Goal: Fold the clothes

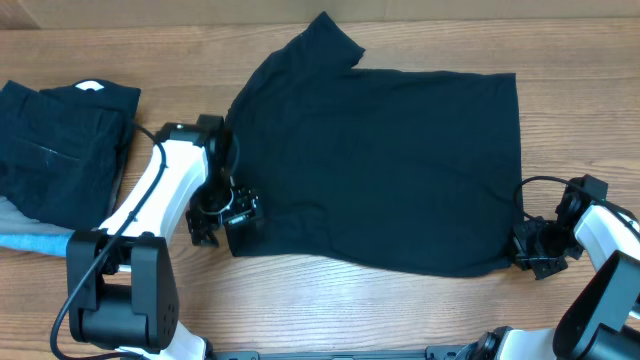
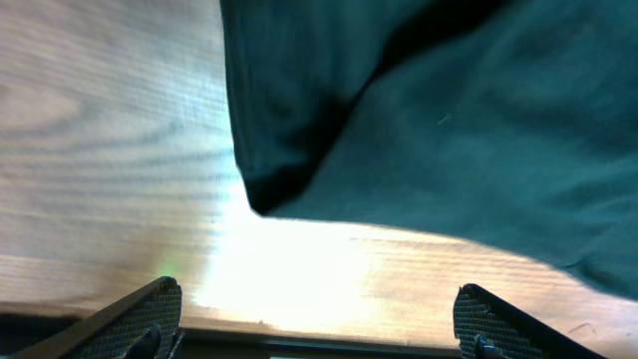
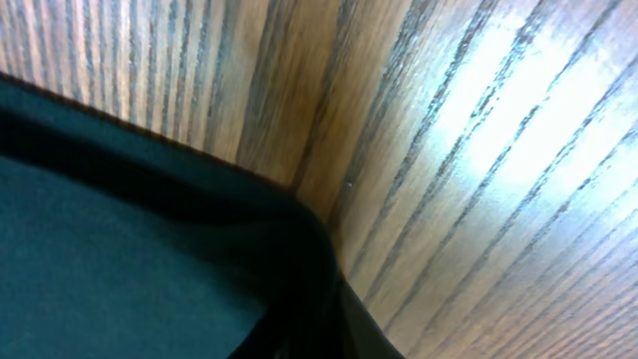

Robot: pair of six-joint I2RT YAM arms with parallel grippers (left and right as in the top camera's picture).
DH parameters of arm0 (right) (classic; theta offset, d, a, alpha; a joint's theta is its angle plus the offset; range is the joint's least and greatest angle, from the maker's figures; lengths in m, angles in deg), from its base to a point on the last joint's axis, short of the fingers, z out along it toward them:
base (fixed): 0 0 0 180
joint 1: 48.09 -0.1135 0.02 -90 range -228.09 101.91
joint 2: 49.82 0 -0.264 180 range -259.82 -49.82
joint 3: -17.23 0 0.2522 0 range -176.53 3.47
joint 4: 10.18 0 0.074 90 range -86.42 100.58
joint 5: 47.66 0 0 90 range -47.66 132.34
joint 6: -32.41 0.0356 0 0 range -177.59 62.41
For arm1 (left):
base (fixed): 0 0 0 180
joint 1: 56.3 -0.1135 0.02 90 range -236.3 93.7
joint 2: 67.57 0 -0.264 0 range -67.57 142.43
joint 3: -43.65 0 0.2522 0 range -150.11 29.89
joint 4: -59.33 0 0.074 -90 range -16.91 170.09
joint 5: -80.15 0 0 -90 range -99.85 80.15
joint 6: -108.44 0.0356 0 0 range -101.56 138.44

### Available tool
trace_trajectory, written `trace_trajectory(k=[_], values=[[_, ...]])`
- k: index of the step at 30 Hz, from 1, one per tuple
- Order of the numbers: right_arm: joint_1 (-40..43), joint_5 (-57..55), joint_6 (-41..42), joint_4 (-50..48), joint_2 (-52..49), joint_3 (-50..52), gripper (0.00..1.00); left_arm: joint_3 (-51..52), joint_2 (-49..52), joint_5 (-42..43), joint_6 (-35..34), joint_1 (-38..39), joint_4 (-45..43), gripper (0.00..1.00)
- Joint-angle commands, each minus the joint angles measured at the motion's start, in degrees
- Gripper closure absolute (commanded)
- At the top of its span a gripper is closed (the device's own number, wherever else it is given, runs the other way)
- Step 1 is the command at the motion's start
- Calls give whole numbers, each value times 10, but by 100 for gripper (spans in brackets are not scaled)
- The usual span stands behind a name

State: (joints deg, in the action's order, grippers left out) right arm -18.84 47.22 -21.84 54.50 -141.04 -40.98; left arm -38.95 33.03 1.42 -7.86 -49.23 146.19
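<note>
**Overhead view: one black T-shirt (image 1: pixel 390 170) on a wooden table (image 1: pixel 400 310), a gripper at each lower corner**

Item 1, the black T-shirt. We find it laid out across the middle of the frame, reaching from left of centre to the right third. One sleeve juts toward the top centre. The fabric lies mostly smooth, with light wrinkles near the lower left corner.

Item 2, the left gripper (image 1: pixel 228 222). We place it at the shirt's lower left corner, on a white arm that rises from a black base at the lower left. In the left wrist view its fingers (image 2: pixel 140 314) stand wide apart at the two bottom corners, released. Only bare wood shows between them, and the cloth corner lies just ahead in the upper half.

Item 3, the right gripper (image 1: pixel 530 248). We place it at the shirt's lower right corner, near the right edge. The right wrist view shows a rounded cloth corner filling the lower left, wood grain above and to the right, and a dark blurred shape at the bottom edge. These jaws are clenched, nearly shut on the shirt's corner.

Item 4, folded dark garments (image 1: pixel 60 140). We note them at the upper left, well apart from the shirt, with a white tag (image 1: pixel 90 87) on top and a light blue cloth (image 1: pixel 30 242) showing beneath.
</note>
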Motion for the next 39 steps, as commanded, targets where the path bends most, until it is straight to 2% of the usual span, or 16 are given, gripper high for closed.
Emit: trace_trajectory(k=[1,5,7,9,11,12,14,16,17,22,26,27,28,29,33,39], values=[[1,-9,-2,-14,-19,24,90,28,-9,23,-10,-3,2,6],[1,-10,-2,-14,-19,24,90,56,-9,24,-7,-3,21,4],[1,-10,-2,-14,-19,24,90,89,-9,45,-7,-3,5,9],[1,-10,-2,-14,-19,24,90,121,-9,60,-8,-3,-20,26],[1,-10,-2,-14,-19,24,90,141,-9,64,-8,-3,-35,50],[1,-10,-2,-14,-19,24,90,145,-9,63,-7,-3,-38,54],[1,-10,-3,-14,-19,24,90,145,-9,42,-7,-3,-48,52],[1,-9,-17,-18,-19,24,90,145,-9,0,-16,-3,-60,37],[1,-9,-17,-20,-19,24,90,145,-9,1,-25,-3,-78,36],[1,-9,-17,-23,-19,24,90,145,-9,2,-72,-3,-181,42],[1,-9,-17,-25,-19,24,90,145,-9,-19,-71,-3,-190,46],[1,-9,-17,-25,-19,24,90,145,-9,-22,-71,-3,-186,51],[1,-9,-17,-23,-19,24,92,145,-9,-26,-69,-3,-180,76],[1,-9,-25,-20,-19,24,96,145,-9,-36,-63,-3,-176,96],[1,7,-34,-9,-19,14,96,120,-10,-51,-59,-4,-148,96],[0,28,-77,84,0,-87,96,19,-10,-74,-21,-4,-80,96]])
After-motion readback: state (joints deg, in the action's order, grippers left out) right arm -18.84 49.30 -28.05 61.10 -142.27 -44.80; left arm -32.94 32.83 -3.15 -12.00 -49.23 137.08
